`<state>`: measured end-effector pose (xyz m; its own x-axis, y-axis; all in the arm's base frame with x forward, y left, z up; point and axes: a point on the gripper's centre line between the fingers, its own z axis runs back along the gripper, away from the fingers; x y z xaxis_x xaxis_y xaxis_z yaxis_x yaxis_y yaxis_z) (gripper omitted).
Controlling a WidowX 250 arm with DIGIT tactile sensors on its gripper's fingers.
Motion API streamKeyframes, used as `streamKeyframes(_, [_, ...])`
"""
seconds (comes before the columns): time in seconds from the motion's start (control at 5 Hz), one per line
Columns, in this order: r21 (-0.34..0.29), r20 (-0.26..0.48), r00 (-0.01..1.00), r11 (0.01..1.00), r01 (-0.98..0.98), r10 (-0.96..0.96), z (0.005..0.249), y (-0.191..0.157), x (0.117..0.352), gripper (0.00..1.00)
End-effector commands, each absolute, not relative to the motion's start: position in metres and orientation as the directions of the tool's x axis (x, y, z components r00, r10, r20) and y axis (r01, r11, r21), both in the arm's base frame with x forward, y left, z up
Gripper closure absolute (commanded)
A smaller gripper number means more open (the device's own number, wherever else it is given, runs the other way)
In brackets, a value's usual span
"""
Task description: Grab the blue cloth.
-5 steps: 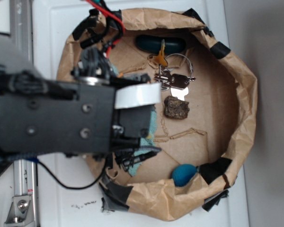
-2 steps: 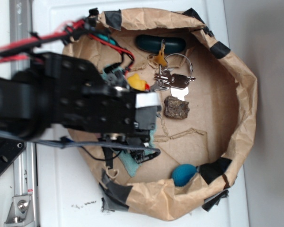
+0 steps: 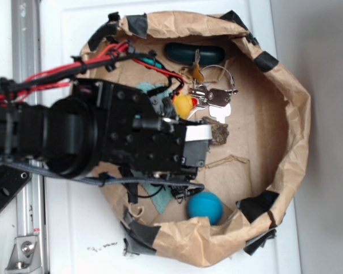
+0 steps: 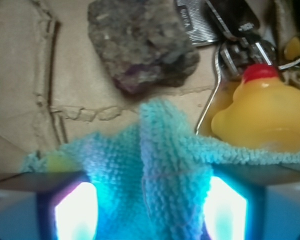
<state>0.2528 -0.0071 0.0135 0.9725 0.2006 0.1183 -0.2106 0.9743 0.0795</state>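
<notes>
The blue cloth (image 4: 162, 160) is a fuzzy light teal towel, bunched into a raised fold between my two fingers (image 4: 72, 210). My gripper (image 4: 149, 212) is still open around that fold in the wrist view. In the exterior view the black arm (image 3: 131, 137) covers most of the cloth. Only teal edges of the blue cloth (image 3: 160, 197) show below the arm and at its top. The gripper's tips are hidden under the arm there.
A yellow duck (image 4: 262, 115) rests against the cloth's right edge, with keys (image 4: 225, 25) and a dark rock (image 4: 140, 47) beyond. A blue ball (image 3: 204, 206) and a dark teal oblong (image 3: 194, 53) lie inside the crumpled paper wall (image 3: 291, 131).
The arm has moved right, deeper into the paper bowl, now hiding part of the rock. The duck has shifted right toward the keys, and the blue ball has rolled left.
</notes>
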Motion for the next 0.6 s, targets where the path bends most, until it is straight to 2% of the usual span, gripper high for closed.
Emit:
streamKeyframes(0.0, [0.079, 0.132, 0.963, 0.966, -0.246, 0.234, 0.0102, -0.0027, 0.2524, 1.0])
streamKeyframes(0.4, [0.1, 0.127, 0.968, 0.968, -0.232, 0.219, 0.0072, -0.0021, 0.2531, 1.0])
